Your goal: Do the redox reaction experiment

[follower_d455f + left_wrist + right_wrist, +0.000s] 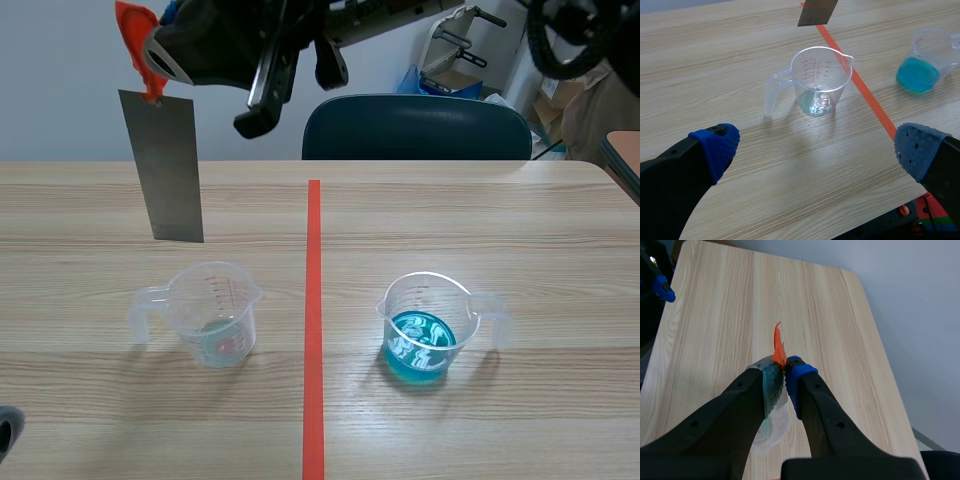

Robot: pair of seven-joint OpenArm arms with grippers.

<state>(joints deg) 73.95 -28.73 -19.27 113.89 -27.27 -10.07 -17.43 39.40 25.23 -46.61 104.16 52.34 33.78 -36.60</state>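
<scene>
The metal strip (172, 165) is hanging upright in the air from an orange tab (138, 45) at its top end, on the left side of the red tape line (313, 320). Its lower edge is hanging clear above the rim of the clear cup (215, 315). The right gripper (785, 372) is pinching that tab, its two fingers pressed together on it with the orange tip sticking out ahead of the pads. The right arm is reaching across the top of the scene view, well above the table (520, 230). In the right wrist view, the clear cup is showing roughly under the gripper. This cup is standing on the table with its handle pointing away from the tape line, holding only a thin pale film of liquid at the bottom. Across the line, well apart from it, the second cup (430, 325) is sitting with a shallow pool of blue liquid, its handle turned outward to the other side. The left gripper (817, 147) is hovering low near the robot's edge of the table, its fingers (715, 145) spread wide and gripping nothing, with the clear cup ahead of it between them. A dark blue chair (415, 128) is standing behind the far edge of the table.
</scene>
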